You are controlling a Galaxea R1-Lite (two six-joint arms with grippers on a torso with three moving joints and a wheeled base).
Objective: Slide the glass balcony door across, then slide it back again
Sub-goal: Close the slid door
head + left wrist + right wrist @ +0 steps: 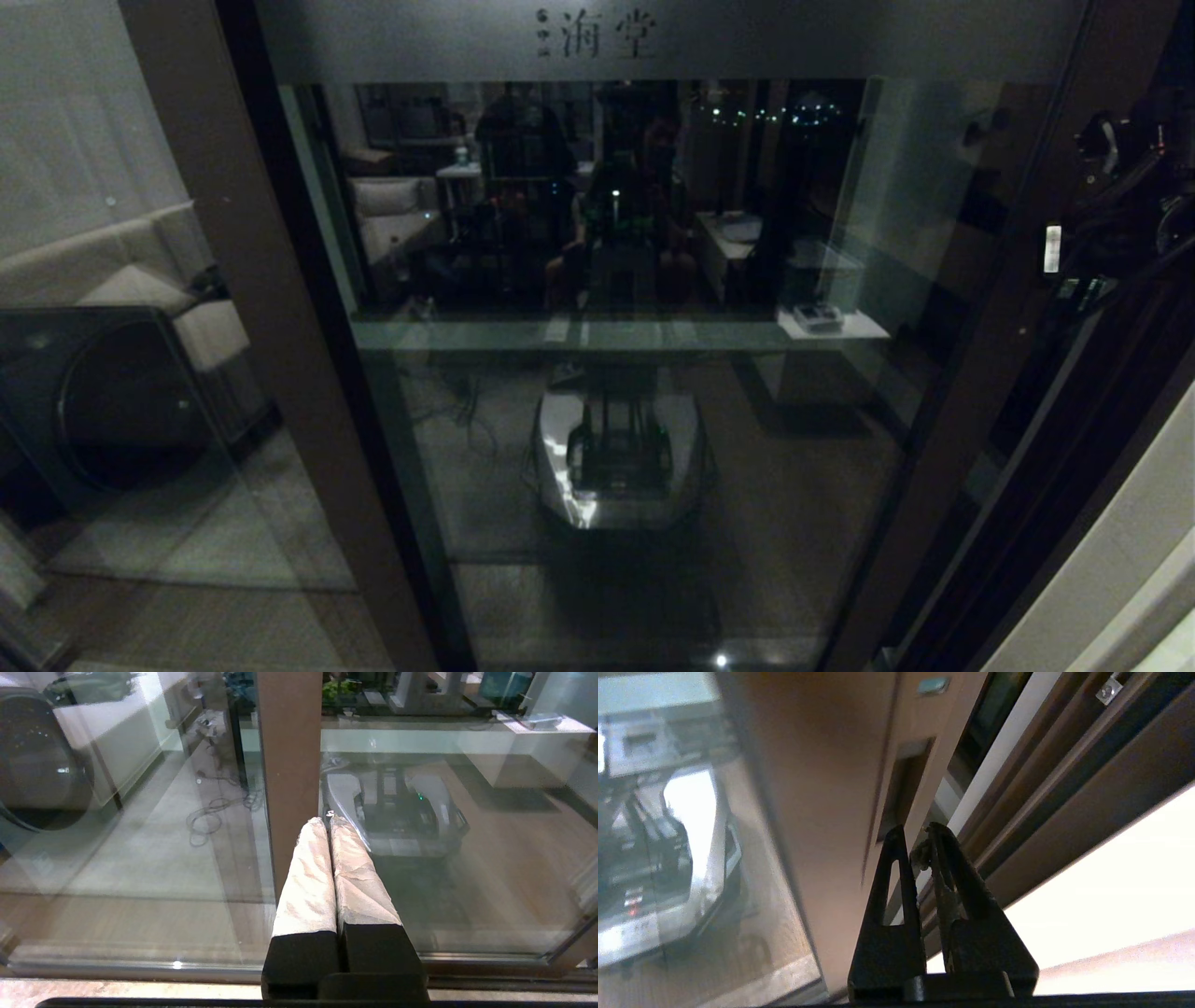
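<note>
At door's (840,788) handle edge: right gripper (917,835).

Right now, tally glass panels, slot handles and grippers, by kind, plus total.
Glass panels: 2, the glass balcony door and fixed glass panel
Recessed slot handles: 1
Grippers: 2, left gripper, right gripper
Total: 5

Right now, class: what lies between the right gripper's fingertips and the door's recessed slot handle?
Nothing. In the right wrist view the right gripper, fingers shut, points at the lower end of the slot handle on the glass balcony door.
</note>
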